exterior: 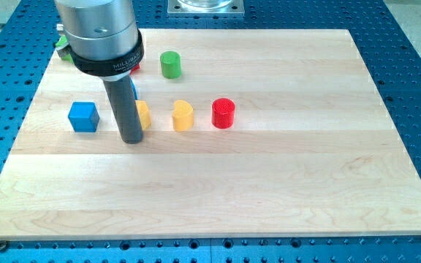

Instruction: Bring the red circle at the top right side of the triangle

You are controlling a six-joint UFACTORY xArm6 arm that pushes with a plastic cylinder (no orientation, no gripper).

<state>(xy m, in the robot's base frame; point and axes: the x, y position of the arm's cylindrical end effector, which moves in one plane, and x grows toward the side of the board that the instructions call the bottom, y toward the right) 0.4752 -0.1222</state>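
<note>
Lettering on the black collar above my rod looks like "MILLIBAR", too small to be sure. My tip (131,139) sits on the desk (269,183), touching or just beside a yellow block (143,115) at its 1 o'clock; there is no claw, only the rod. Red circle (224,113) stands just at 3 o'clock of a second yellow block (183,115). Blue cube (83,116) lies at 9 o'clock of my tip. Green cylinder (170,64) sits near 12 o'clock. Another blue block (133,89), half hidden behind the rod, may be the triangle.
</note>
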